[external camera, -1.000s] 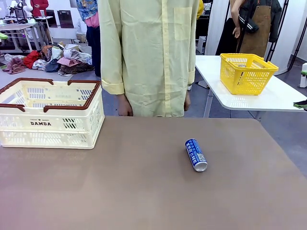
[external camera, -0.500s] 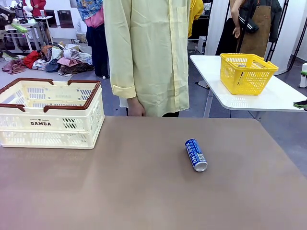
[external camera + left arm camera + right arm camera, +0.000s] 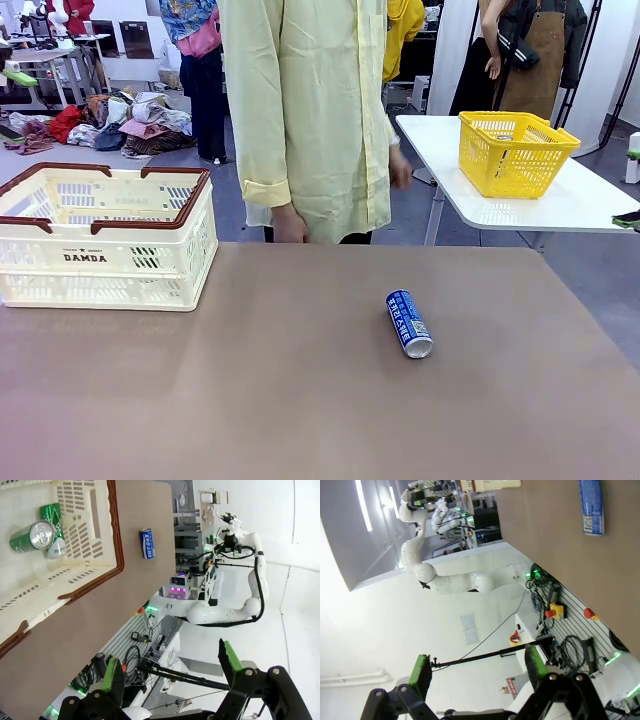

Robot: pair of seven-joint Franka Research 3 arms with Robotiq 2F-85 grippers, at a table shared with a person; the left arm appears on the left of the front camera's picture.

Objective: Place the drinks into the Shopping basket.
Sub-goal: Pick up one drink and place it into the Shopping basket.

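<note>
One blue drink can point(image 3: 409, 323) with white lettering lies on its side on the brown table, right of the middle, its silver top towards the near edge. The cream Shopping basket point(image 3: 105, 235) with a brown rim and "DAMDA" on its side stands at the far left. In the left wrist view two green cans point(image 3: 31, 535) lie inside the basket point(image 3: 117, 540), and the blue can point(image 3: 146, 543) lies on the table beyond it. My left gripper point(image 3: 172, 667) is open and far above both. The right gripper point(image 3: 479, 669) is open and high up, with the blue can point(image 3: 591, 506) far off.
A person in a pale yellow shirt point(image 3: 310, 110) stands at the table's far edge, hands hanging by their sides. A yellow basket point(image 3: 514, 150) sits on a white side table at the back right. The brown tabletop point(image 3: 300, 400) is bare around the can.
The person has turned and shifted a little towards the picture's right. The blue can and the basket have not moved.
</note>
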